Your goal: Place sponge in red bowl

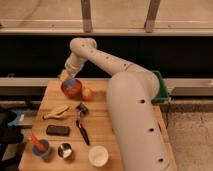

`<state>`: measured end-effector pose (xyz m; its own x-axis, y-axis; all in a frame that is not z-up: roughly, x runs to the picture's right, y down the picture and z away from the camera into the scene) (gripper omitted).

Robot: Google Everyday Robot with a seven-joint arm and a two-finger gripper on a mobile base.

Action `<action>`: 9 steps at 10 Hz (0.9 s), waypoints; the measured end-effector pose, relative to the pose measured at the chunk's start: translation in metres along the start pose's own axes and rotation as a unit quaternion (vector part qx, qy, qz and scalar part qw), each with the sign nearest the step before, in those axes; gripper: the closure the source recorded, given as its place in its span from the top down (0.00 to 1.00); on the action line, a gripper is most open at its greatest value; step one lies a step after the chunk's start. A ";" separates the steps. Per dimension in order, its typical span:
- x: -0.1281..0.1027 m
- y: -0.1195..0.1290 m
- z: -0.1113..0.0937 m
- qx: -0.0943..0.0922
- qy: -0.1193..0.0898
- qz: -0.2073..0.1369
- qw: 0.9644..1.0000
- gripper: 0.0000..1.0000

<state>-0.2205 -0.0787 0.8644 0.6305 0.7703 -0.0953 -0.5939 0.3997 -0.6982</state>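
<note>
The red bowl (71, 90) stands at the back left of the wooden table (122, 145). My gripper (69, 79) reaches down from the arm to just above the bowl's back rim. It is shut on the light blue-grey sponge (72, 82), which hangs over the inside of the bowl. I cannot tell whether the sponge touches the bowl.
An apple (87, 93) sits right of the bowl. In front lie a banana (56, 111), a small dark object (81, 107), a black slab (58, 130) and a black tool (83, 132). A purple bowl (41, 148), metal cup (64, 150) and white cup (98, 155) line the front edge. A green bin (163, 87) stands at the right.
</note>
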 end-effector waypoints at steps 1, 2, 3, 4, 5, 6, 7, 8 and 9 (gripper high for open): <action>-0.009 -0.001 0.010 -0.003 0.003 -0.006 1.000 0.20; -0.011 -0.005 0.014 -0.001 0.005 -0.007 1.000 0.27; -0.014 -0.010 0.018 0.003 0.007 -0.008 1.000 0.38; -0.015 -0.017 0.021 0.008 0.011 -0.006 1.000 0.47; -0.014 -0.029 0.022 0.013 0.012 0.000 1.000 0.58; -0.009 -0.036 0.021 0.015 0.013 0.006 1.000 0.67; -0.004 -0.042 0.021 0.015 0.012 0.013 1.000 0.76; 0.000 -0.044 0.021 0.011 0.011 0.019 1.000 0.80; 0.003 -0.044 0.021 0.003 0.008 0.020 1.000 0.80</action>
<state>-0.2030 -0.0838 0.9100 0.6147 0.7772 -0.1346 -0.6216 0.3723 -0.6892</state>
